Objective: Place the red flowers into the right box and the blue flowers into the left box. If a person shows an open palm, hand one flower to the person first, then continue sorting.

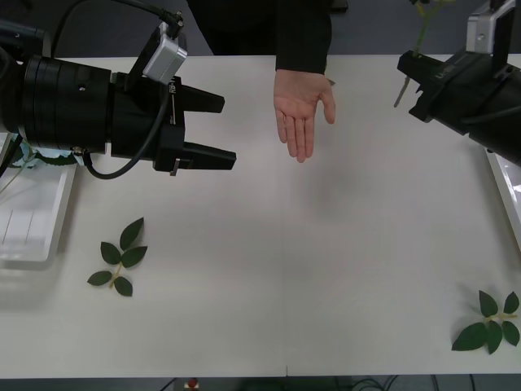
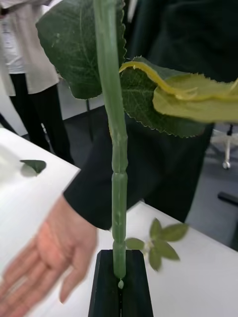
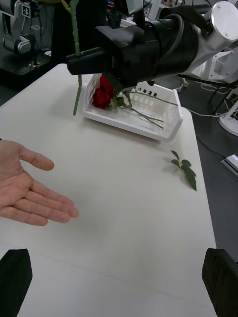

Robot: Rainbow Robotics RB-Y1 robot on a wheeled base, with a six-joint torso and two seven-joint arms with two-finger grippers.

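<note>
The wide white counter [image 1: 326, 269] carries everything here, and the places below are told from it. Over its left half hangs the left arm's black end effector [image 1: 213, 129], its two black fingers [image 1: 203, 155] spread apart with nothing between them. Over the counter's far right corner hangs the right arm's black end effector [image 1: 404, 77], its fingers pressed together on the long thin green stem [image 2: 115, 148] of a flower held upright; large dark green leaves [image 2: 79, 44] branch from that stem higher up, and the bloom is out of sight, so its colour cannot be told.

At the counter's far edge, about midway along, stands the person in a dark sleeve [image 1: 303, 37], with an open-palm hand [image 1: 299, 110] stretched over the surface, fingers pointing toward the robot. The hand is empty and lies between the two end effectors, apart from both.

At the counter's left edge sits the left box [image 1: 32, 224], a shallow white translucent plastic tray with a ribbed bottom; a pale blue flower [image 1: 37, 153] with green leaves shows at its far end, mostly hidden under the left arm. At the right edge stands the right box [image 3: 148, 130], a white plastic tray with a perforated wall, holding red roses [image 3: 103, 94] whose green stems lie along its bottom.

A loose sprig of dark green leaves [image 1: 120, 257] lies on the counter's near left part, just beside the left box. Another green leaf sprig [image 1: 490, 322] lies at the near right corner.
</note>
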